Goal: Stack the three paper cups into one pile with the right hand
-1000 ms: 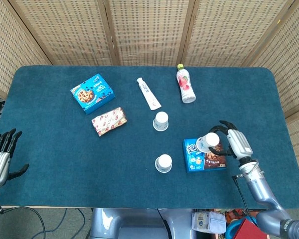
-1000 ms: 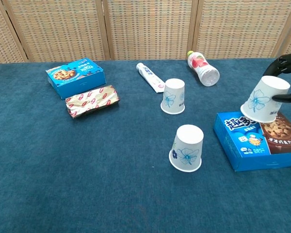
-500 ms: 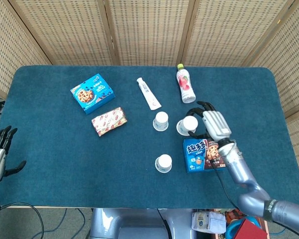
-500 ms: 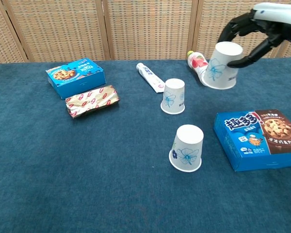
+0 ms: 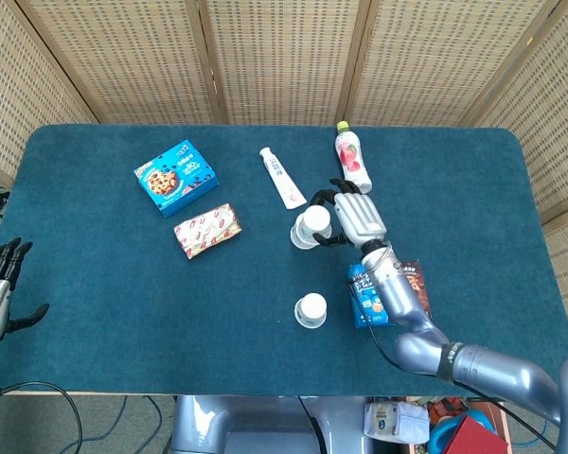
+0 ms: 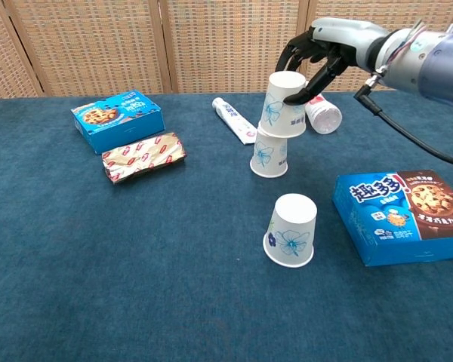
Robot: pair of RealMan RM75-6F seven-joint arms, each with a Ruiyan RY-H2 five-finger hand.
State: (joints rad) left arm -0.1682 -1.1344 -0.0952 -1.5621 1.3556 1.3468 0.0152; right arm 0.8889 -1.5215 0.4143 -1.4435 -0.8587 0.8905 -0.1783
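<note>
Above the upturned centre cup, the right hand is clamping a light, crushable paper cup by its sidewall, likely needing gentle pressure

Table layout, chest view: the held cup, gripped by the right hand, sits tilted on the rear cup at centre; the front cup stands nearer the camera. The snack box lies right of the front cup. Behind the cups lie the tube and, to its right, the bottle. The biscuit box lies far left, the wrapped packet just before it
</note>
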